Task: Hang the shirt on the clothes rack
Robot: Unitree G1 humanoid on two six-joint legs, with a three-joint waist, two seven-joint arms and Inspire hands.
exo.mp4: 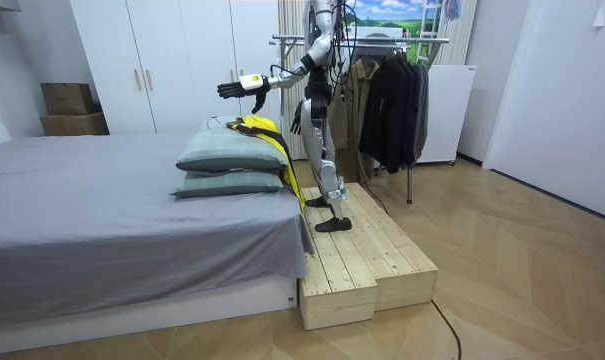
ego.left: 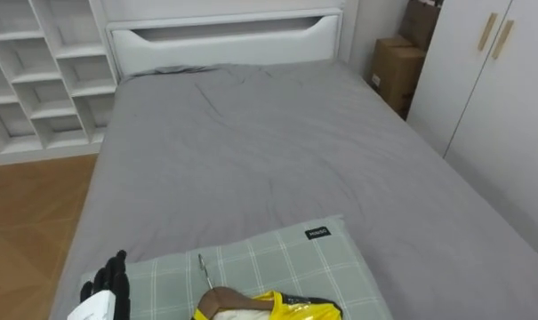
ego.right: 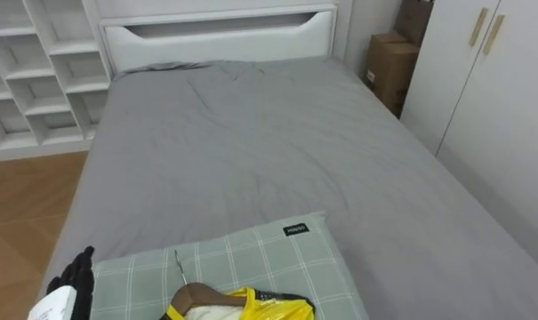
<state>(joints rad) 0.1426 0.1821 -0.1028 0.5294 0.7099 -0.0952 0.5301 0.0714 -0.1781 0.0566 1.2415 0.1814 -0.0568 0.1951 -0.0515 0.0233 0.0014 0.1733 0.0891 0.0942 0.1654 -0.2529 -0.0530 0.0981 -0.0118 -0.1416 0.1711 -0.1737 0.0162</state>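
A yellow garment (ego.left: 291,308) on a wooden hanger (ego.left: 222,299) with a metal hook (ego.left: 203,268) lies on the green checked pillow (ego.left: 277,258) at my end of the bed. In the room view the yellow garment (exo.mp4: 269,137) drapes over the stacked pillows (exo.mp4: 222,155) and down the bed's end. My left hand (ego.left: 110,283) is stretched out open over the pillow's left edge, a short way left of the hanger and touching nothing. My right hand (exo.mp4: 296,122) hangs by my hip. I stand on a wooden platform (exo.mp4: 357,255) beside the bed.
The grey bed (ego.left: 269,151) stretches ahead to a white headboard (ego.left: 224,40). White shelves (ego.left: 37,80) stand at the left, wardrobe doors (ego.left: 491,89) and cardboard boxes (ego.left: 393,71) at the right. Behind me a clothes rack (exo.mp4: 382,42) holds dark coats (exo.mp4: 392,95).
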